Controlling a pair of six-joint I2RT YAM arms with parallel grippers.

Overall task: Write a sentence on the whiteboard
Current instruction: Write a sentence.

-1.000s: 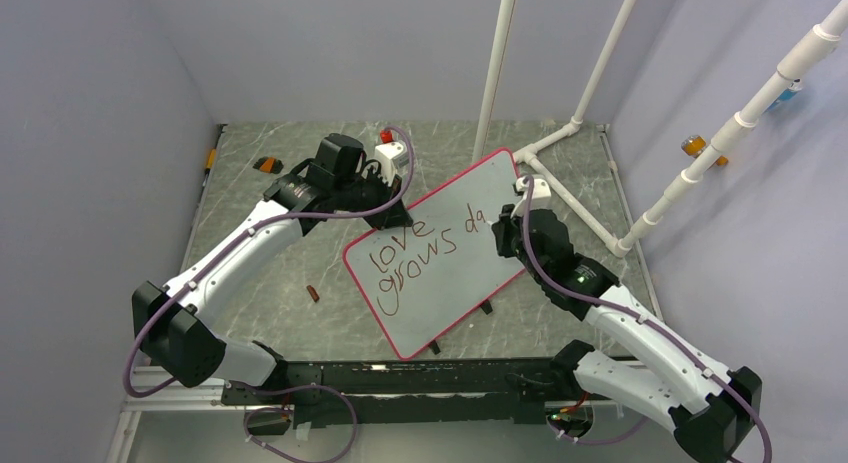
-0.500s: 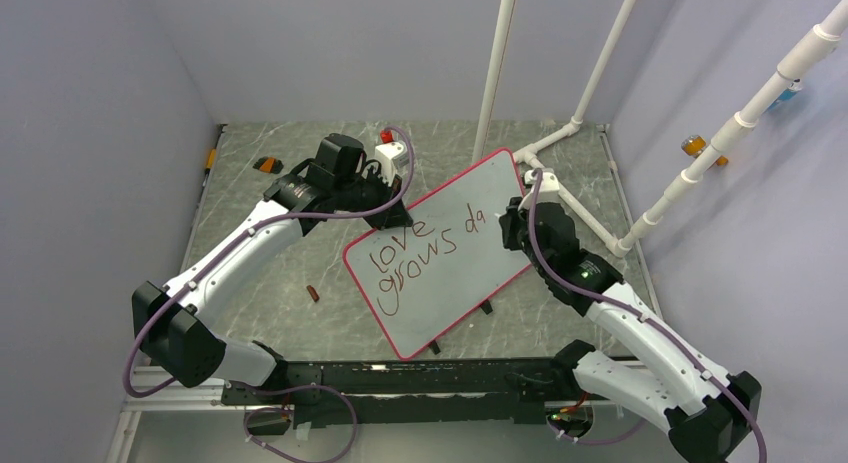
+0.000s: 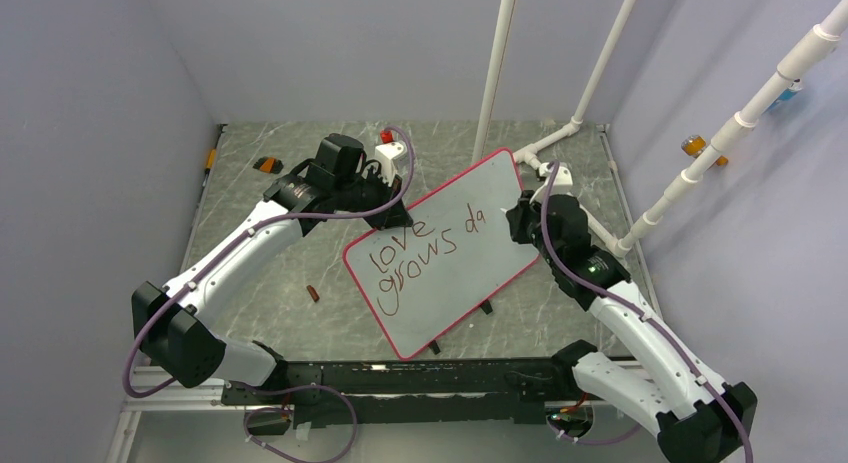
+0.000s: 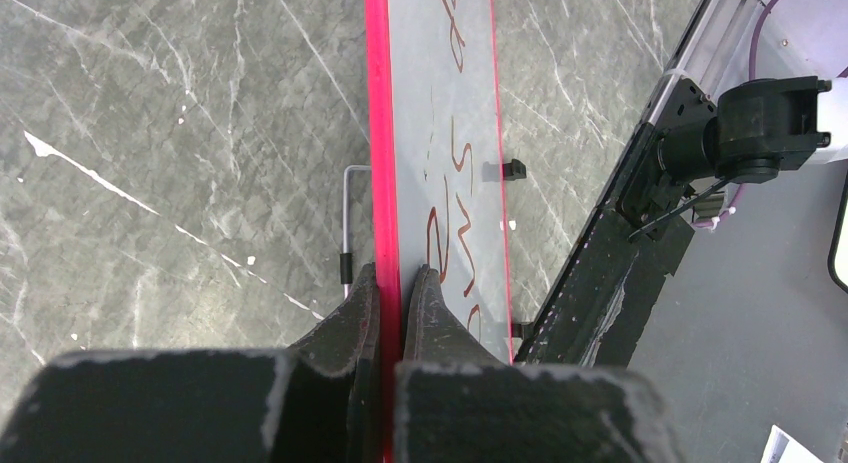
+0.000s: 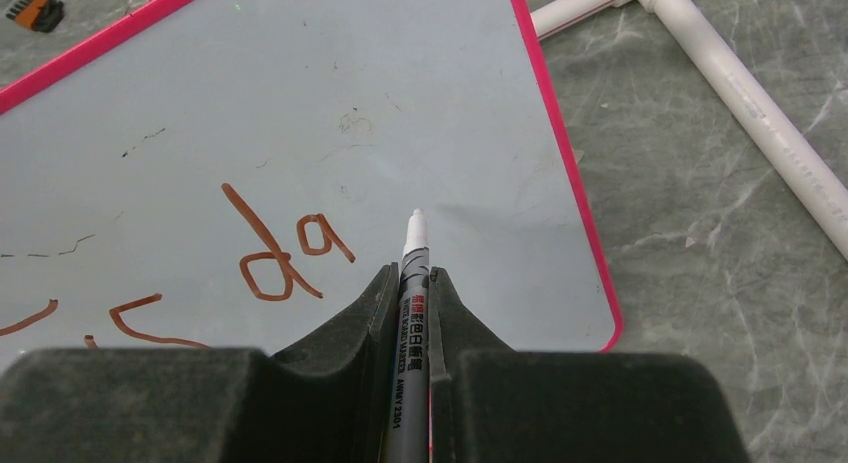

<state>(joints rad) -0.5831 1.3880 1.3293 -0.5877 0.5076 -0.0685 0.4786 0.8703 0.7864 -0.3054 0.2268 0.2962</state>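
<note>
Just slid right, off the finished "da" (image 5: pixel 285 258), with the right gripper (image 5: pixel 412 283). Jaws clamped on the marker (image 5: pixel 413 308), tip over blank white just beside those letters. Touching or lifted? Cannot tell. Looks like lining up for the next letter, with only "love grows da" of the sentence (image 3: pixel 415 253) down so far. No change at the left gripper (image 4: pixel 392 288): jaws pinched on the red frame of the whiteboard (image 3: pixel 450 283), steadying it slantwise over the bench (image 3: pixel 260 283) between the arms.
</note>
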